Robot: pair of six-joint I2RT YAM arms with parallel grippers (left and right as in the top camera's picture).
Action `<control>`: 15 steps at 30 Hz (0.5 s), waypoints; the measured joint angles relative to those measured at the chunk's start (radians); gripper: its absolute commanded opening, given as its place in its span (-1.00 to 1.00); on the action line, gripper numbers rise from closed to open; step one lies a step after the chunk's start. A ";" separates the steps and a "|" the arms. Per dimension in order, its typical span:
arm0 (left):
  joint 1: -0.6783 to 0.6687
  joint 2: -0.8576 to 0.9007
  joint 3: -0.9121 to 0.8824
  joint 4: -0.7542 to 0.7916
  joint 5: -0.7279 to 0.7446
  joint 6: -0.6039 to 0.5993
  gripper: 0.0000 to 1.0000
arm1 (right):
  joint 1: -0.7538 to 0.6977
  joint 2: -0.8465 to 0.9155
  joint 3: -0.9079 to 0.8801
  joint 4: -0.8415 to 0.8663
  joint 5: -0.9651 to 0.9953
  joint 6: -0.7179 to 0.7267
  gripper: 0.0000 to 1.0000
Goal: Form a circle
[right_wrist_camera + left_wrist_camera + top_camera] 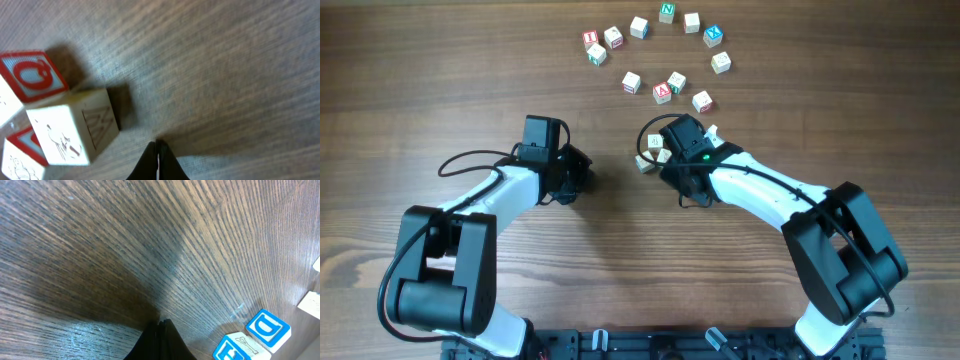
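Small pale wooden alphabet cubes [662, 92] lie in a loose ring at the far middle of the table. A few more cubes [656, 142] cluster beside my right gripper [668, 138]. In the right wrist view the right gripper [158, 143] is shut and empty, its tip on the bare wood just right of a pale cube [75, 125] and a red-lettered cube [32, 75]. My left gripper [582, 170] points right. In its wrist view the left gripper [161, 322] is shut on nothing, with a blue D cube [268, 327] and a second blue cube [237, 347] off to its right.
The dark wooden table [440, 80] has bare wood to the left and along the front. Both arms' white links [760, 190] reach in from the near edge, and a black cable [470, 160] loops by the left arm.
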 measured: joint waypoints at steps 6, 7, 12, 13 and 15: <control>0.000 0.000 0.000 0.000 0.000 0.000 -0.91 | 0.000 0.001 -0.006 0.089 0.035 -0.043 -0.91; 0.000 0.000 0.000 0.000 0.000 0.000 -0.92 | 0.000 0.001 -0.006 0.090 0.039 -0.055 -0.92; 0.000 0.000 0.000 0.000 0.000 0.000 -0.92 | 0.000 0.001 -0.006 0.100 0.042 -0.085 -0.91; 0.000 0.000 0.000 0.000 0.000 0.000 -0.92 | 0.000 0.001 -0.006 0.101 0.042 -0.090 -0.91; 0.000 0.000 0.000 0.000 0.000 0.000 -0.92 | 0.000 0.001 -0.006 0.101 0.042 -0.097 -0.91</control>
